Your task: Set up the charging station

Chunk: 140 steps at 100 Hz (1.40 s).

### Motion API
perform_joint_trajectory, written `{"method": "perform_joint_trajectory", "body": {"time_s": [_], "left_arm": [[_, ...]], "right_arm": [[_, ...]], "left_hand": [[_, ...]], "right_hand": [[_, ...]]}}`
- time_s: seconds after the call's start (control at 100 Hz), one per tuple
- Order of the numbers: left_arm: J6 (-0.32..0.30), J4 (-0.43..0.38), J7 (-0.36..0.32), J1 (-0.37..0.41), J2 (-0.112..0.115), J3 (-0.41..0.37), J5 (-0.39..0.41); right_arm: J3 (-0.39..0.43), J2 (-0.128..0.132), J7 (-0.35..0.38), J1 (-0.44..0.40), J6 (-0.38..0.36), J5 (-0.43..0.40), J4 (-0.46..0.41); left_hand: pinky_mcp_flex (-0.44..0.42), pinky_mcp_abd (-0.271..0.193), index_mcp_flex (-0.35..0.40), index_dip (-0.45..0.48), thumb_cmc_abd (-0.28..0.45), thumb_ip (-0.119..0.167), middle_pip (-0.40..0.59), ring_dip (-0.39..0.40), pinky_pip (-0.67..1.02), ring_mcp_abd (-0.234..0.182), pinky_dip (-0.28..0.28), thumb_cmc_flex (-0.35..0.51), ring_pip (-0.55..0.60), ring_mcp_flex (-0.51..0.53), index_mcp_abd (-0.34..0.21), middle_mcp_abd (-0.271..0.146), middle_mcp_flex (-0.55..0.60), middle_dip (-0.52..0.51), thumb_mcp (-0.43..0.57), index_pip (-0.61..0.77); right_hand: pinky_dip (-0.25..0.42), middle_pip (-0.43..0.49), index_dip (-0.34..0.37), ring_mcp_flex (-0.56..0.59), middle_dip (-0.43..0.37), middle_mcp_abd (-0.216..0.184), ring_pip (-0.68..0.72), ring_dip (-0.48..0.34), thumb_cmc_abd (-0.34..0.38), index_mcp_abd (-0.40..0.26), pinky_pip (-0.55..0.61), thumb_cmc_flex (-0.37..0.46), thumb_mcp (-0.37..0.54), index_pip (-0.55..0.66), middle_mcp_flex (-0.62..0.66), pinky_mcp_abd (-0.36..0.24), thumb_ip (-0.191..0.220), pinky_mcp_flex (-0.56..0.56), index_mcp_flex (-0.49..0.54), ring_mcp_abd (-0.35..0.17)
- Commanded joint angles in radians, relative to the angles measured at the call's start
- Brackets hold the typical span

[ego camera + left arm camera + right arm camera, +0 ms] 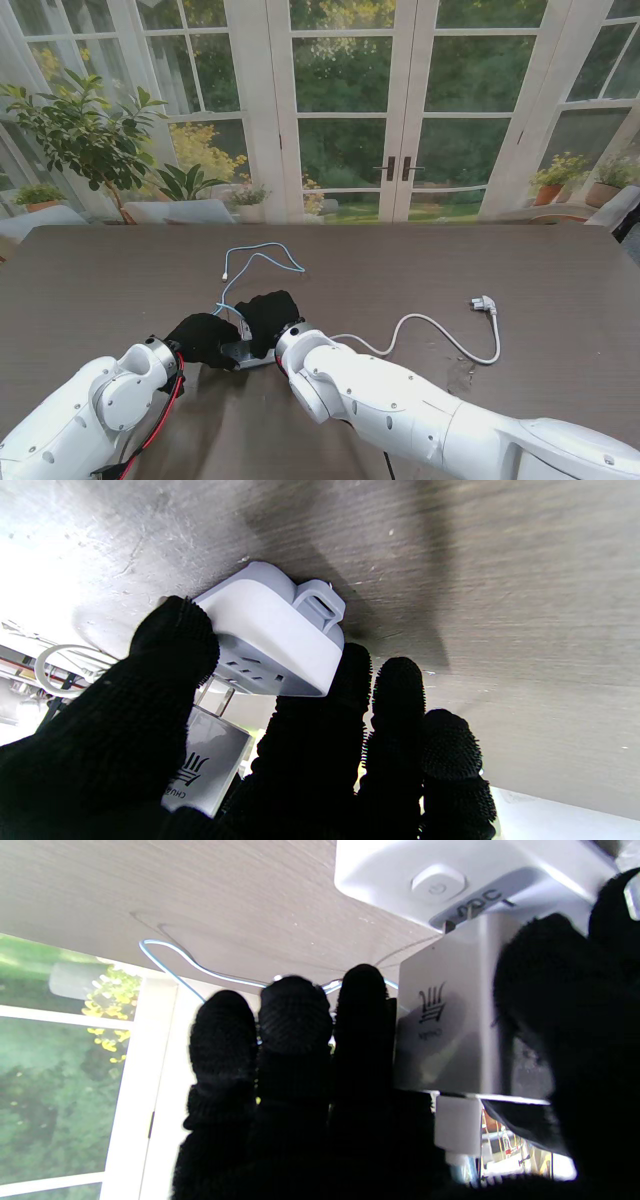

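Observation:
A white power strip point(280, 625) lies on the dark table, and my left hand point(310, 750) is shut on it, thumb on one side and fingers on the other. In the stand view the strip point(243, 352) peeks out between both hands, close to me and left of centre. My right hand point(268, 315) is shut on a white charger adapter point(450, 1040), pressed against the strip's socket face point(450, 880). In the left wrist view the adapter point(210, 765) still shows bare metal prongs at the sockets. A light blue cable point(262, 255) trails from the hands away from me.
The strip's white cord point(440, 335) curves to the right and ends in a plug point(484, 303) lying on the table point(520, 250). Glass doors and potted plants stand beyond the far table edge. A red wire point(160, 420) runs along my left forearm.

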Motion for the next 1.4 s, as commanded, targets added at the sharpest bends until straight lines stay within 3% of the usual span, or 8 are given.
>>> {"method": "perform_joint_trajectory", "body": {"time_s": [0.0, 0.8, 1.39], "left_arm": [[0.003, 0.023, -0.030, 0.015, 0.003, 0.008, 0.009], [0.006, 0.019, -0.028, 0.016, 0.002, 0.015, 0.012], [0.001, 0.029, -0.010, 0.011, 0.000, 0.017, 0.015]], "right_arm": [[0.000, -0.001, 0.015, -0.012, 0.006, 0.002, 0.000], [0.010, -0.003, 0.021, -0.024, 0.015, 0.020, -0.018], [0.010, -0.003, 0.021, -0.024, 0.015, 0.020, -0.018]], "left_hand": [[0.005, -0.016, 0.184, 0.035, 0.051, 0.083, 0.027, 0.012, 0.048, 0.010, -0.006, 0.331, 0.001, 0.026, -0.184, -0.057, 0.073, 0.025, 0.226, 0.244], [0.038, -0.022, 0.214, 0.017, 0.023, 0.084, 0.039, 0.007, 0.073, 0.003, -0.015, 0.313, 0.018, 0.061, -0.216, -0.067, 0.113, 0.022, 0.238, 0.304], [0.059, -0.026, 0.205, 0.005, 0.029, 0.076, 0.049, 0.023, 0.099, 0.008, -0.011, 0.304, 0.082, 0.064, -0.208, -0.050, 0.120, 0.028, 0.238, 0.329]], "right_hand": [[0.016, 0.004, 0.108, 0.033, 0.009, -0.025, 0.026, -0.597, 0.159, -0.319, 0.054, 0.130, 0.120, 0.203, 0.010, -0.030, 0.078, 0.008, 0.120, -0.007], [0.016, 0.004, 0.106, 0.033, 0.008, -0.024, 0.030, -0.599, 0.159, -0.319, 0.055, 0.130, 0.119, 0.203, 0.007, -0.030, 0.078, 0.009, 0.118, -0.006], [0.015, 0.006, 0.106, 0.034, 0.007, -0.024, 0.041, -0.597, 0.155, -0.318, 0.059, 0.130, 0.125, 0.205, 0.013, -0.031, 0.076, 0.018, 0.121, -0.013]]}}
